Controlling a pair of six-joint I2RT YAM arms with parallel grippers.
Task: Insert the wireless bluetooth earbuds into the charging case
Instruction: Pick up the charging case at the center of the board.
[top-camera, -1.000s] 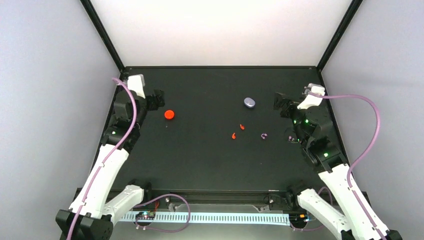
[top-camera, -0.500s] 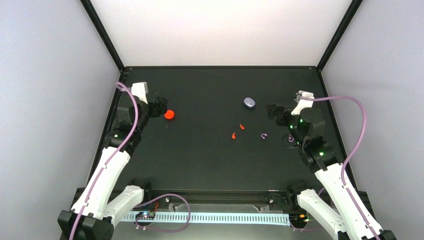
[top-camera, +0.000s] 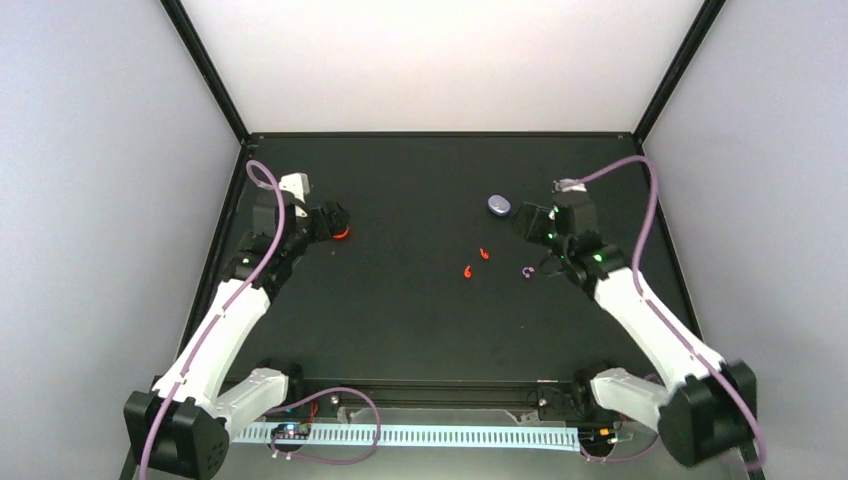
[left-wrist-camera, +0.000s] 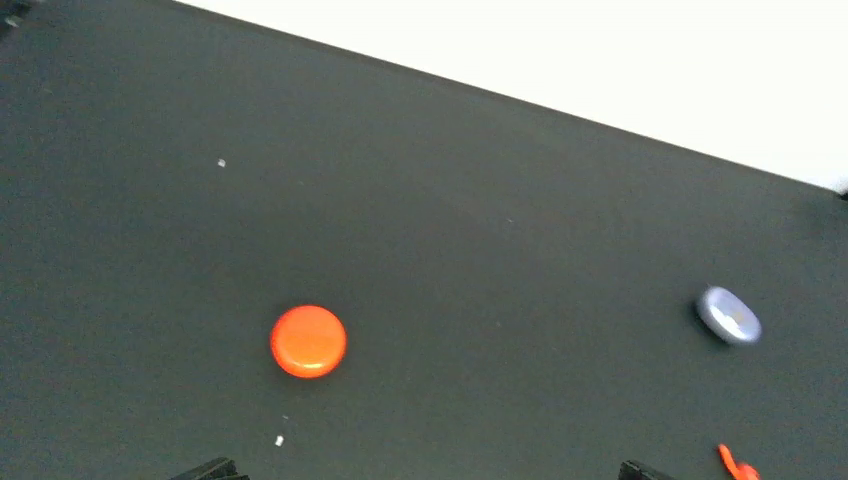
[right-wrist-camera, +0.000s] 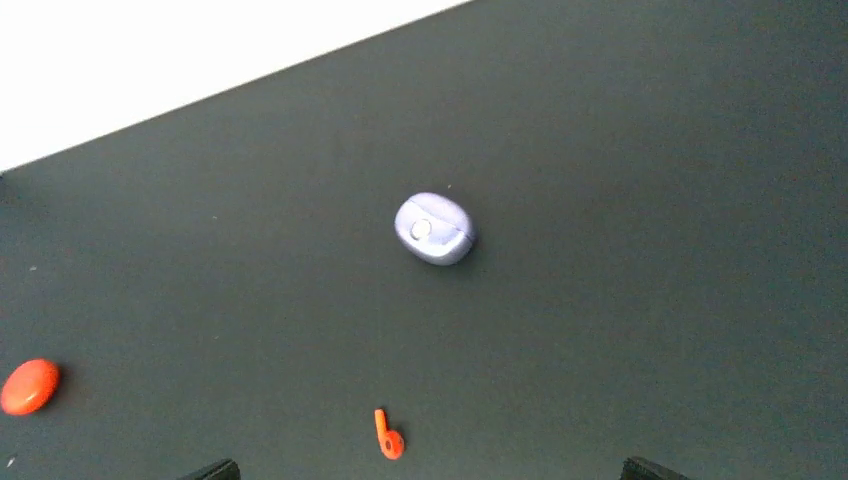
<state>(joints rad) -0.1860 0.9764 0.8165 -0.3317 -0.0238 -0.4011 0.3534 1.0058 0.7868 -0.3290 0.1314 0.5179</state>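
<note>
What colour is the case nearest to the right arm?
The case is pale lilac, clearest in the right wrist view.

- purple case (right-wrist-camera: 435, 228) lying mid-frame on the dark surface (right-wrist-camera: 650, 250)
- red-orange earbud (right-wrist-camera: 387, 436) lying nearer, apart from it
- red-orange case (right-wrist-camera: 29, 386) sitting at the left edge
- pincer (right-wrist-camera: 432, 472) tips just showing at the bottom, spread wide

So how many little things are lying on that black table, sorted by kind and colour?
Red-orange earbuds: 2
Purple earbud: 1 in view
Red-orange case: 1
Purple case: 1
Total: 5
</note>
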